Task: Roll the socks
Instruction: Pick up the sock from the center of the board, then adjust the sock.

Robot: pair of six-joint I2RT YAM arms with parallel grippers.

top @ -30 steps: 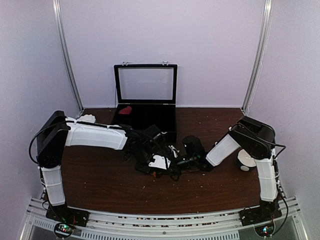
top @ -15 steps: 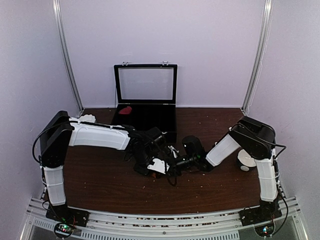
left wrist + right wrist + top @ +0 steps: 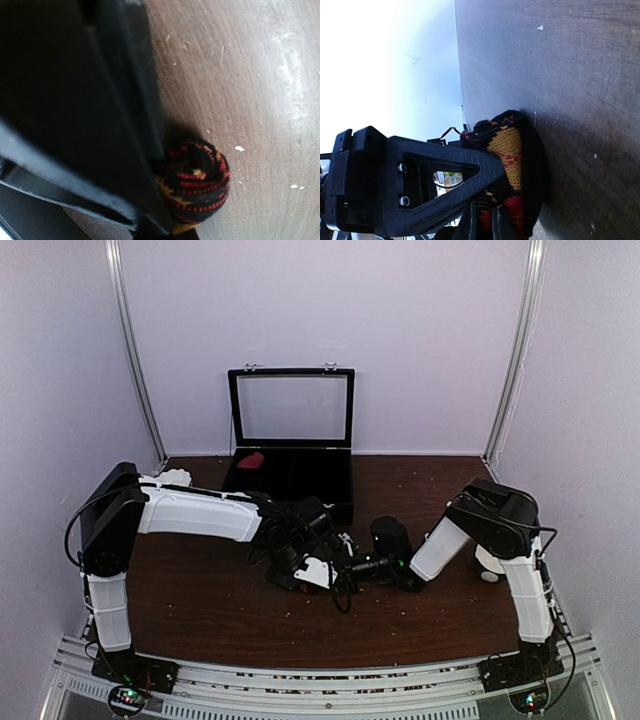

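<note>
Both the left gripper point(image 3: 338, 580) and the right gripper point(image 3: 355, 568) are pinching shut on the rolled black argyle sock point(image 3: 197, 185) mid-table point(image 3: 200, 610), so they should be gripping firmly while tucking its cuff.

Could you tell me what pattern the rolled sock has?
Black sock, red and orange diamonds; right wrist view.

Top view: even, diffuse illumination. The pale walls point(image 3: 430, 330) are bright, focus is sharp, and verticals bow slightly at the frame edges.

Left wrist view: dim. The argyle sock point(image 3: 197, 187) is soft-focused. A dense shadow lies directly above it on the table point(image 3: 240, 75), a pale glare streak to its upper right, and a black blurred mass to its left.

Right wrist view: the area upper left of the sock is overexposed to white. The sock weave is sharp.
</note>
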